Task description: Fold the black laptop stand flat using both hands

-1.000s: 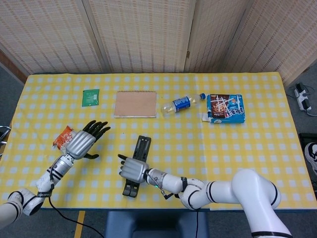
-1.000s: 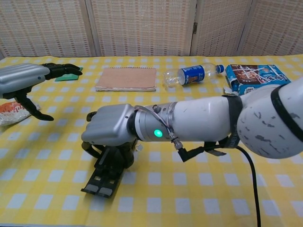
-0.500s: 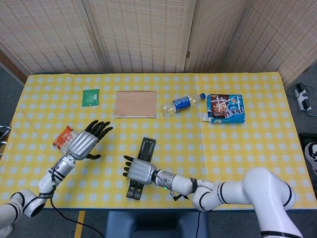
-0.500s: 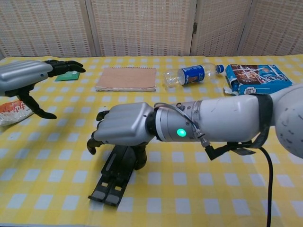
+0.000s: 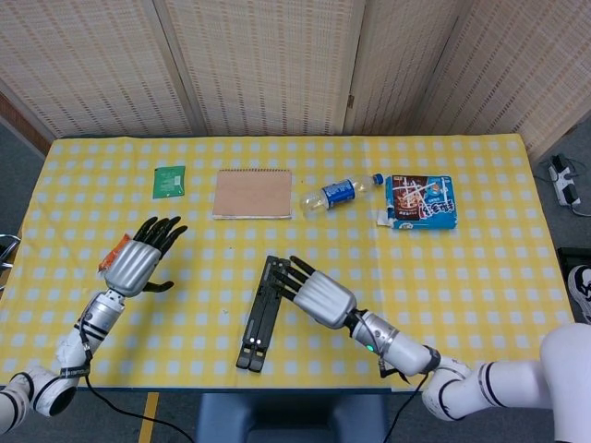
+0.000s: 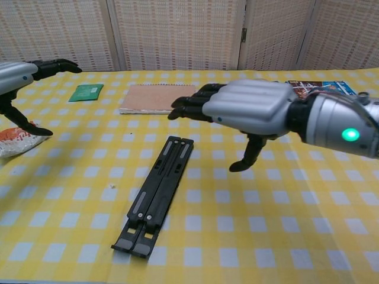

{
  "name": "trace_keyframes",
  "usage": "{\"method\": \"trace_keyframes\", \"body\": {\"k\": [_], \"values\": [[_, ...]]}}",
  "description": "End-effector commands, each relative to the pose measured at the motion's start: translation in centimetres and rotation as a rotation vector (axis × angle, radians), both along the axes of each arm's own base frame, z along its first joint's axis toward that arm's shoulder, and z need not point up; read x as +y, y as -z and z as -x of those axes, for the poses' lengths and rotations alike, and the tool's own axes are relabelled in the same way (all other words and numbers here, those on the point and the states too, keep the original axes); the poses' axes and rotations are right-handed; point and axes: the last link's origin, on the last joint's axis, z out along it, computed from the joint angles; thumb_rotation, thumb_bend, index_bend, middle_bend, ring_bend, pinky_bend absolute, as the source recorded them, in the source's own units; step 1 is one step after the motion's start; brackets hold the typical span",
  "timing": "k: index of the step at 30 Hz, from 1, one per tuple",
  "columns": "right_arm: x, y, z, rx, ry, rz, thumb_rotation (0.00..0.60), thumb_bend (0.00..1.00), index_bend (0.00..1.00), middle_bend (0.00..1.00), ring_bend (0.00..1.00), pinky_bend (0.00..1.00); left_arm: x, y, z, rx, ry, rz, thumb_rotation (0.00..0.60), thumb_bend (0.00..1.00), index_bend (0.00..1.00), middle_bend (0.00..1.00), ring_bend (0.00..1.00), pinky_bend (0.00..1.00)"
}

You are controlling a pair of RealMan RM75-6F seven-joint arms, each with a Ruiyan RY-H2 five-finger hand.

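The stand (image 5: 265, 314) lies folded flat on the bench (image 5: 480, 277). The right hand (image 5: 319, 295) hovers just right of it and the left hand (image 5: 138, 263) well left, fingers spread, empty. Withdraw without nudging it.

Checked table (image 5: 480, 277) under folded stand (image 5: 262, 314), notebook (image 5: 252, 193)

Left hand (image 6: 15, 74) cut off by chest view's left edge; snack bag (image 6: 13, 142) likewise. Bottle hidden behind right hand (image 6: 249, 109) there; box (image 6: 323, 87) mostly hidden.
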Motion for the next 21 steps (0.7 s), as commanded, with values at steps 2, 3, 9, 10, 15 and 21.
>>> {"method": "trace_keyframes", "body": {"k": [2, 3, 9, 10, 15, 21], "values": [[2.3, -6.1, 7.6, -0.063, 0.187, 0.182, 0.6, 0.21, 0.0, 0.08, 0.1, 0.0, -1.8, -2.6, 1.9, 0.011, -0.08, -0.078, 0.6, 0.15, 0.03, 0.0, 0.0, 0.0], [2.7, -7.1, 9.0, -0.076, 0.227, 0.22, 0.6, 0.21, 0.0, 0.08, 0.1, 0.0, -2.4, -3.3, 2.5, 0.019, -0.104, -0.105, 0.6, 0.15, 0.03, 0.0, 0.0, 0.0], [5.3, -11.9, 14.9, -0.106, 0.389, 0.422, 0.6, 0.21, 0.0, 0.07, 0.11, 0.0, -6.4, -6.0, 5.1, 0.031, -0.227, -0.221, 0.6, 0.15, 0.03, 0.0, 0.0, 0.0], [5.8, -12.4, 15.6, -0.116, 0.415, 0.44, 0.6, 0.21, 0.0, 0.07, 0.11, 0.0, -7.2, -6.3, 5.3, 0.034, -0.237, -0.239, 0.6, 0.15, 0.03, 0.0, 0.0, 0.0], [8.4, -14.5, 18.4, -0.174, 0.531, 0.501, 0.6, 0.21, 0.0, 0.05, 0.1, 0.0, -10.8, -7.7, 6.4, 0.012, -0.266, -0.316, 0.6, 0.15, 0.04, 0.0, 0.0, 0.0], [10.6, -15.9, 19.7, -0.228, 0.587, 0.519, 0.6, 0.21, 0.0, 0.04, 0.08, 0.0, -14.0, -8.1, 6.8, 0.015, -0.287, -0.319, 0.6, 0.15, 0.04, 0.0, 0.0, 0.0]]}}
